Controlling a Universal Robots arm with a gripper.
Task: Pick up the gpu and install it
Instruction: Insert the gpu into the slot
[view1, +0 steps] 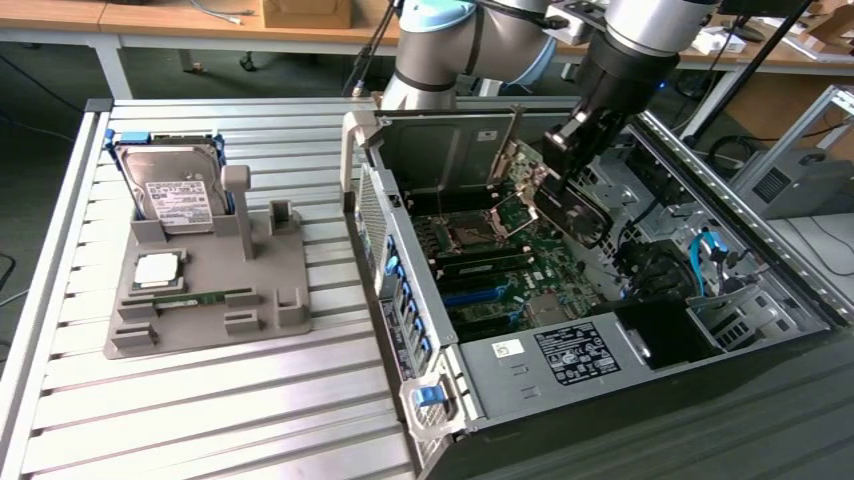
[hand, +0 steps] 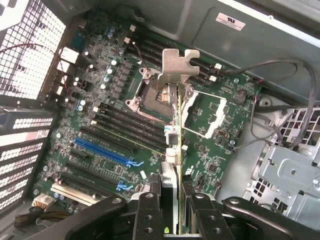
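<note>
The gpu (view1: 561, 200) hangs inside the open computer case (view1: 534, 375), tilted above the motherboard (view1: 501, 285), with my gripper (view1: 571, 140) shut on its upper edge. In the wrist view the gpu (hand: 174, 130) appears edge-on as a thin green board, and its silver bracket (hand: 176, 62) is at the far end. My gripper (hand: 172, 200) clamps the card between its black fingers (hand: 149, 210). The card hovers over the motherboard (hand: 100, 90), close to the CPU socket (hand: 150, 92) and apart from the blue slot (hand: 102, 150).
A grey parts holder (view1: 207, 300) on the slatted metal table (view1: 200, 400) carries a silver hard drive (view1: 174, 190), a CPU (view1: 158, 268) and a RAM stick (view1: 187, 297). Loose cables (hand: 280, 100) and a drive cage (hand: 295, 175) sit beside the board, within the case walls.
</note>
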